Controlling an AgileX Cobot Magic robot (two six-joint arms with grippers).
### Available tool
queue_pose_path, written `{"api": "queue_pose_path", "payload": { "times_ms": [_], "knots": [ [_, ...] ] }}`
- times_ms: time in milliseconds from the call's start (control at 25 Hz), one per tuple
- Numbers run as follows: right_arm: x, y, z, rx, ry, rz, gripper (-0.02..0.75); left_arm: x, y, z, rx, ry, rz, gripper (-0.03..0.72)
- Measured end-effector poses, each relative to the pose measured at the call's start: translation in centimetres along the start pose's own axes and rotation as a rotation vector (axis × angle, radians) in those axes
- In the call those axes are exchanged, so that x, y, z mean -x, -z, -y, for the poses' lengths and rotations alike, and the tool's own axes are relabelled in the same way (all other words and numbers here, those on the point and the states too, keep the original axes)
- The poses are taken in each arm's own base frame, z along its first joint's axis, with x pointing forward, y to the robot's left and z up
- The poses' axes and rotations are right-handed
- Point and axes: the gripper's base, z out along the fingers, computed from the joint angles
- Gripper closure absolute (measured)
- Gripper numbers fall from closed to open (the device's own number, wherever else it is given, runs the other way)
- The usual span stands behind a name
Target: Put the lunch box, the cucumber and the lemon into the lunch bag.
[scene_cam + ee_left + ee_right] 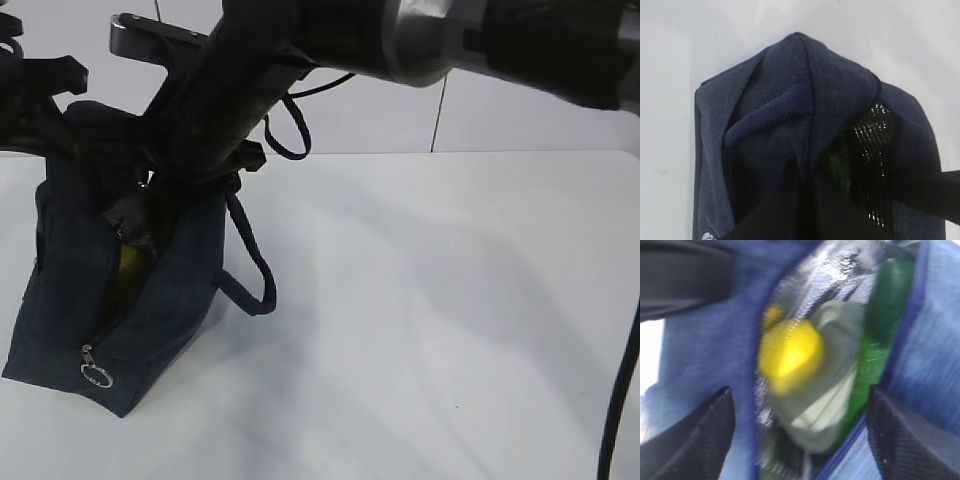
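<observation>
Lemon (790, 356), cucumber (880, 335), lunch box (827, 390) inside unzipped navy lunch bag (60, 270).

White table (450, 330), navy lunch bag (70, 300) standing at its left

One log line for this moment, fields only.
lemon: in lunch bag | cucumber: in bag | lunch box: in bag | right end effector: open over the opening

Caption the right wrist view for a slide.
Open jaws above the lunch bag: lemon, lunch box and cucumber inside.
</observation>
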Motion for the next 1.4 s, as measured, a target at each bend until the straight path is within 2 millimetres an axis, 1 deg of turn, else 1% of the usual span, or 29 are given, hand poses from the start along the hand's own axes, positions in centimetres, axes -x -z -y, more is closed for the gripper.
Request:
{"api": "queue_pose_path", "payload": {
  "times_ms": [80, 160, 280, 400, 560, 800, 960, 1040, 1160, 1280, 1400],
  "knots": [
    [0.2, 0.3, -0.3, 0.01, 0.004, -0.002, 0.121, 0.0, 0.0, 0.0, 0.0, 0.0, -0.001, 0.694],
    [0.4, 1.0, -0.7, 0.019, 0.015, -0.023, 0.122, 0.0, 0.0, 0.0, 0.0, 0.0, -0.001, 0.695],
    [0.8, 2.3, -1.1, 0.004, 0.053, -0.06, 0.162, 0.0, 0.0, 0.0, 0.0, 0.0, -0.001, 0.694],
    [1.0, 3.5, -0.7, -0.035, 0.068, -0.111, 0.202, 0.0, 0.0, 0.0, 0.0, 0.0, -0.001, 0.694],
    [1.1, 4.5, 1.5, -0.083, 0.038, -0.168, 0.215, 0.0, 0.0, 0.0, 0.0, -0.002, -0.002, 0.694],
    [1.9, 5.7, 4.7, -0.132, -0.012, -0.153, 0.218, 0.0, 0.0, 0.0, 0.0, -0.002, -0.002, 0.694],
    [2.3, 6.2, 5.9, -0.087, -0.005, -0.143, 0.218, 0.0, 0.0, 0.0, 0.0, -0.002, -0.002, 0.694],
    [2.4, 6.1, 6.1, -0.033, -0.008, -0.143, 0.23, 0.0, 0.0, 0.0, 0.0, -0.002, -0.002, 0.694],
    [2.3, 5.0, 6.9, 0.042, -0.008, -0.155, 0.268, 0.0, 0.0, 0.0, 0.0, -0.002, -0.002, 0.694],
    [2.1, 3.9, 7.5, 0.071, -0.01, -0.171, 0.298, 0.0, 0.0, 0.0, 0.0, -0.002, -0.002, 0.695],
    [1.9, 3.0, 8.0, 0.087, -0.013, -0.187, 0.307, 0.0, 0.0, 0.0, 0.003, -0.007, -0.002, 0.694]
  ]
}}
